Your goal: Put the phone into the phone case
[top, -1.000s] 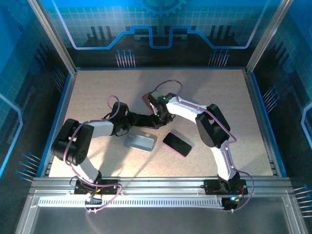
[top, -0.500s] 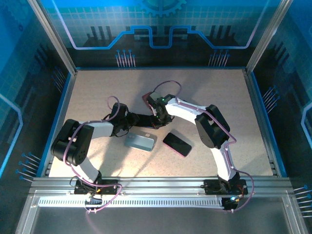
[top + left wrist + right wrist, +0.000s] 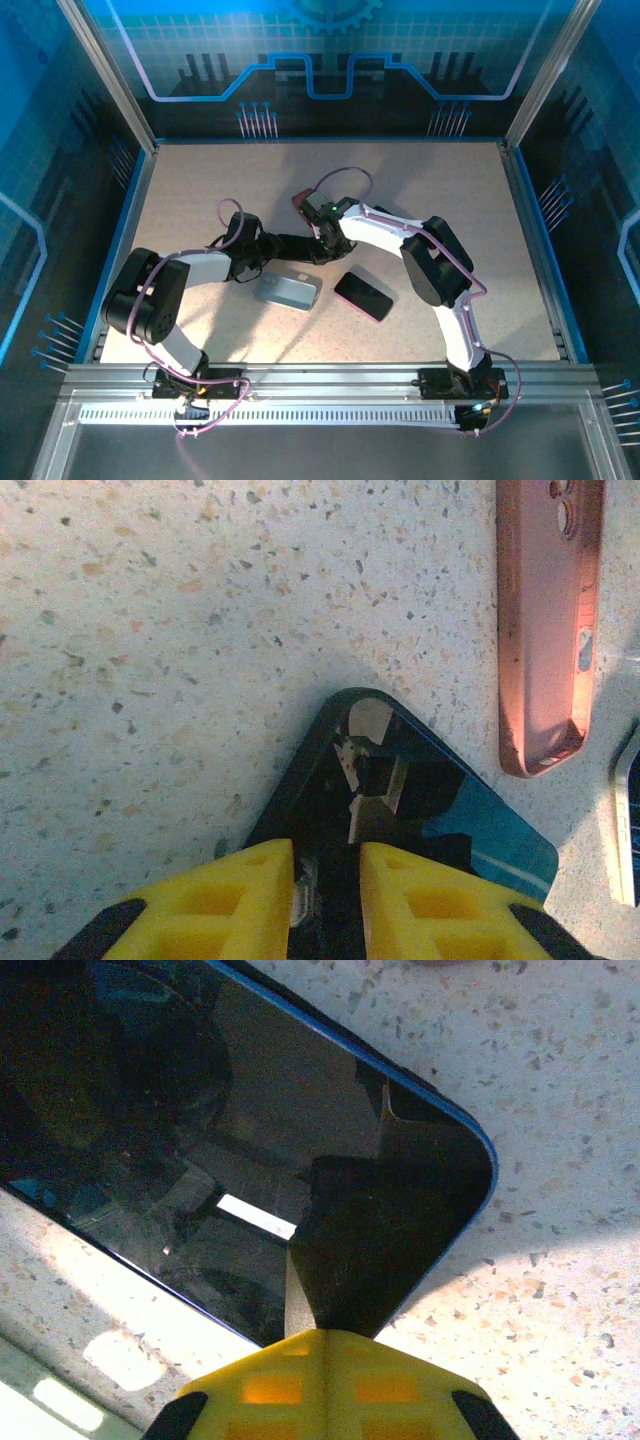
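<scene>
Blue-lit panels wall in a speckled beige table (image 3: 200,190), and both arms reach from its near edge to meet around the middle. At that meeting point the left gripper (image 3: 325,855) has its yellow fingers (image 3: 240,890) part open over the phone (image 3: 470,825), a black slab with a blue rim. From the left wrist the phone juts away from the fingers, one rounded corner pointing out over the table, and its glass mirrors the gripper above. The right gripper (image 3: 345,1260) comes in from the other side with its fingers nearly closed. Its yellow tip lies on the phone's screen just inside a rounded corner, and it appears to touch the glass. The case (image 3: 548,620), pink with camera cut-outs at one end, lies on the table just beside the phone's far side, apart from it and with no gripper on it. The phone is outside the case. Nearer the arm bases, a grey-blue slab (image 3: 288,290) lies flat just below the left gripper; whether it is a phone or a case I cannot tell. A dark phone (image 3: 363,295) with a reddish edge lies to its right, close by but not touching, under the right arm's forearm. Purple cables loop over both arms.
</scene>
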{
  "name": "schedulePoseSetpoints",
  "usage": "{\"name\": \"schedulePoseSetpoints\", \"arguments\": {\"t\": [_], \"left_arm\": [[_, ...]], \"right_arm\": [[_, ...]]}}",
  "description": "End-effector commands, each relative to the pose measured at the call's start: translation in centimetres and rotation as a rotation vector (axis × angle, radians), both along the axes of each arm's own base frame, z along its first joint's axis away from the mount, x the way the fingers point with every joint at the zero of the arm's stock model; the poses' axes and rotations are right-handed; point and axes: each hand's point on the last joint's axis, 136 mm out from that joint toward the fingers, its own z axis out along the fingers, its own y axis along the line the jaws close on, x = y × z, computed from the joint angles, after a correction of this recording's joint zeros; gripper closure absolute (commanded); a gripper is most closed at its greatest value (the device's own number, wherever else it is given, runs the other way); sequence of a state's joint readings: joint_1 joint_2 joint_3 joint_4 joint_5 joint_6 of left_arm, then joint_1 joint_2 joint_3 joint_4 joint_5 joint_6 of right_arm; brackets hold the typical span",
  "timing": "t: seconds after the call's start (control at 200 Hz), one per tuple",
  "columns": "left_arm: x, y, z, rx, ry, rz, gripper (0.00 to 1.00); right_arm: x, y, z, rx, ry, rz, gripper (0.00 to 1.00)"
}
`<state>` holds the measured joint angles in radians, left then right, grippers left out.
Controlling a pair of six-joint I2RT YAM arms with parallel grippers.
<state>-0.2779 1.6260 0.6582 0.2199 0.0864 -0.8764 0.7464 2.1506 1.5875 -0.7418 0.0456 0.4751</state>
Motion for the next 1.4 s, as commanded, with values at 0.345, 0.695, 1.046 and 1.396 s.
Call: {"name": "schedulePoseSetpoints", "arguments": {"t": [0.345, 0.695, 1.046, 1.396], "left_arm": [[-2.4, 2.1, -1.7, 0.109, 0.080, 0.019, 0.75], [-1.9, 2.4, -1.9, 0.129, 0.081, 0.024, 0.75], [-1.5, 2.5, -2.0, 0.142, 0.075, 0.027, 0.75], [-1.1, 2.3, -2.8, 0.143, 0.083, 0.016, 0.75]], "right_arm": [[-13.7, -1.9, -13.2, -0.172, 0.478, 0.099, 1.00], [-14.3, -1.6, -14.0, -0.153, 0.529, 0.099, 1.00], [-15.0, -1.8, -14.4, -0.143, 0.552, 0.083, 1.00], [-15.2, -1.0, -13.4, -0.105, 0.568, 0.073, 1.00]]}}
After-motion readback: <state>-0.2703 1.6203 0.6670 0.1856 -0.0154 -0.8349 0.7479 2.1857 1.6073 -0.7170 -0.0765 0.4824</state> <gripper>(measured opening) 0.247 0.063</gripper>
